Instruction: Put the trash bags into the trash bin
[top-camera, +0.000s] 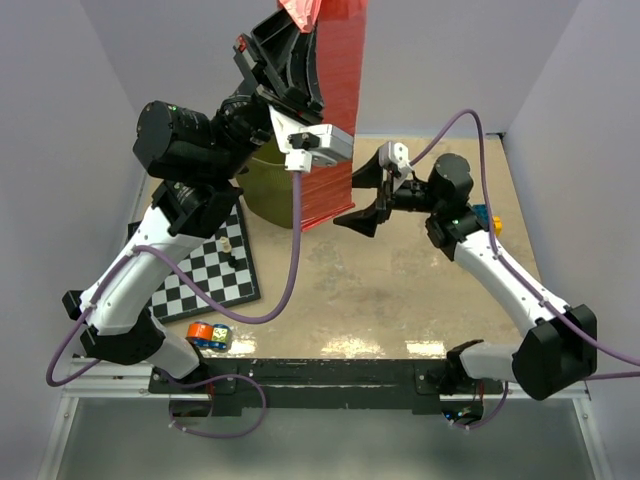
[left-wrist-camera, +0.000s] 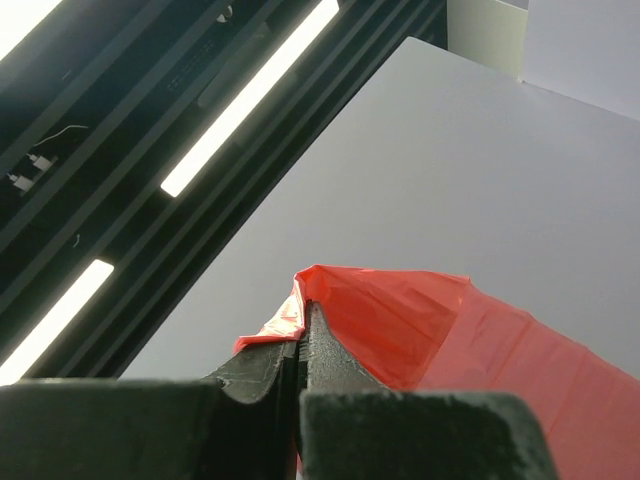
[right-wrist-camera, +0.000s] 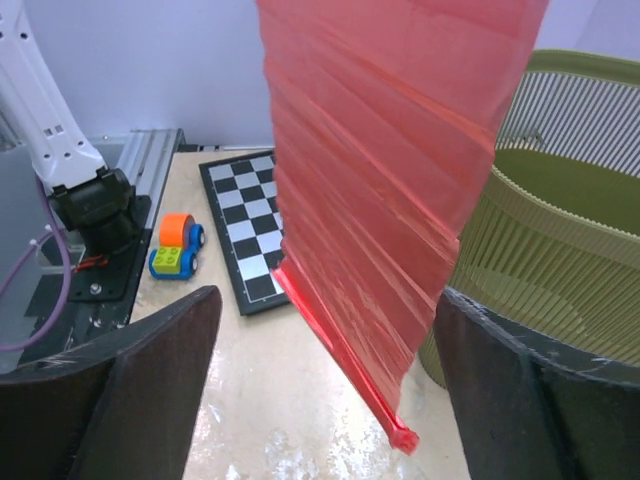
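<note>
Top view: holds the trash bag (top-camera: 335, 100) by its top edge in closed left fingers (top-camera: 283, 45), hanging just right of the trash bin (top-camera: 262, 185).

Left wrist: pinches the bag's corner tight.

Right wrist: spreads right fingers (right-wrist-camera: 150, 380) wide on either side of the bag's lower end, beside the bin.

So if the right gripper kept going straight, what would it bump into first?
Probably the red bag, hanging right in front of the open right gripper. The bin is farther back, though depth is unclear.
</note>
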